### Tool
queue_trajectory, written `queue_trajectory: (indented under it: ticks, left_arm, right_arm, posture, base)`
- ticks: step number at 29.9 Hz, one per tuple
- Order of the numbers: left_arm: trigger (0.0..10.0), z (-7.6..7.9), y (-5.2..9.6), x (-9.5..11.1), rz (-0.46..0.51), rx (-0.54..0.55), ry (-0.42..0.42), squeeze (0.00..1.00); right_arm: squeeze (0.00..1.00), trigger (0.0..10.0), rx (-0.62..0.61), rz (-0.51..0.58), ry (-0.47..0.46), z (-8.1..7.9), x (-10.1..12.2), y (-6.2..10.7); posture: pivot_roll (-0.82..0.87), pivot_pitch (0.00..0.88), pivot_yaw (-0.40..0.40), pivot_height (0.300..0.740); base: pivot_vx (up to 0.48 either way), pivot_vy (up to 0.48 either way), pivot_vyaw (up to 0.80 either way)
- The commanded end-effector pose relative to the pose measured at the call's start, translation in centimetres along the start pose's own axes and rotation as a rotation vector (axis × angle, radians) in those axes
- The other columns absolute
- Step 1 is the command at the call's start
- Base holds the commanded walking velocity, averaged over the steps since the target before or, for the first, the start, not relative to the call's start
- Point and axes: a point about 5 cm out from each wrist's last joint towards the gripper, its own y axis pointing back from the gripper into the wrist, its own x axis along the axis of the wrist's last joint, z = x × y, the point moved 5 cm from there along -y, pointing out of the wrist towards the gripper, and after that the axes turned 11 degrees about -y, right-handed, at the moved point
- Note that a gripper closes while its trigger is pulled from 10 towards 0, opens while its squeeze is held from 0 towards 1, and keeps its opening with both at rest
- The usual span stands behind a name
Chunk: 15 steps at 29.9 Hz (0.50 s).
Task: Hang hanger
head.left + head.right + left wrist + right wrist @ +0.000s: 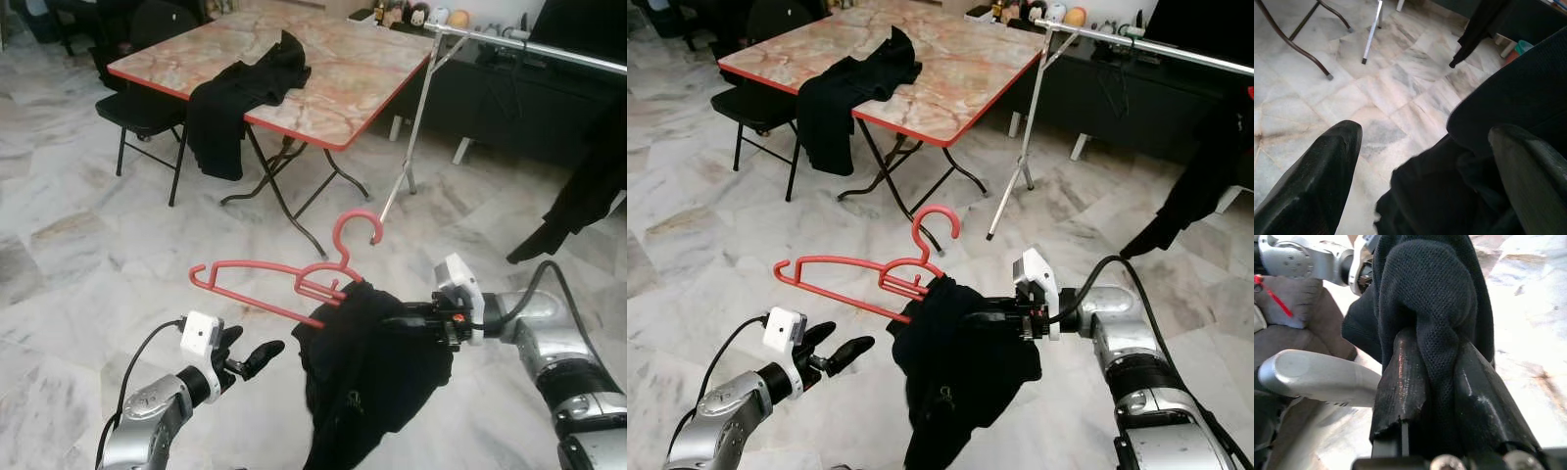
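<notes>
Your right gripper is out in front of you at mid height, its two black fingers pinched on a fold of the black knitted garment. The cloth bulges up between the fingers in the right wrist view. The garment hangs in a bunch from one end of the red plastic hanger, which floats over the marble floor, tilted, with its hook pointing up and its bare end reaching toward your left.

Your left gripper sits lower, just beside the hanging cloth, with its fingers spread apart and holding nothing. In the left wrist view the black fabric lies between and beyond them, but you cannot tell whether it touches them.

Ahead to your right stands the silver metal clothes rail on its slanted legs, well apart from the hanger, with a dark garment hanging at its right end. Further ahead to your left, a second black garment drapes over the edge of the red-rimmed marble-pattern tabletop, with a black folding chair beside it.
</notes>
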Motion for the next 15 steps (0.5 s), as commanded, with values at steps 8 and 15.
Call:
queue_trajectory:
  ticks: [8,15]
  left_arm:
    - [10.0,1.5,0.3,1.4,0.033,-0.133,-0.044,0.00]
    - [10.0,2.3,-0.8,2.4,0.047,-0.209,-0.091,0.00]
  right_arm:
    - [0.00,10.0,0.120,0.010,0.018,-2.2,1.9,-0.4]
    - [0.00,10.0,0.188,0.001,0.005,-3.6,2.0,-0.9]
  posture:
    - [-0.03,0.051,-0.037,0.740]
    - [-0.03,0.065,-0.040,0.740]
  base:
    - [0.000,0.000,0.00]
    - [0.000,0.000,0.00]
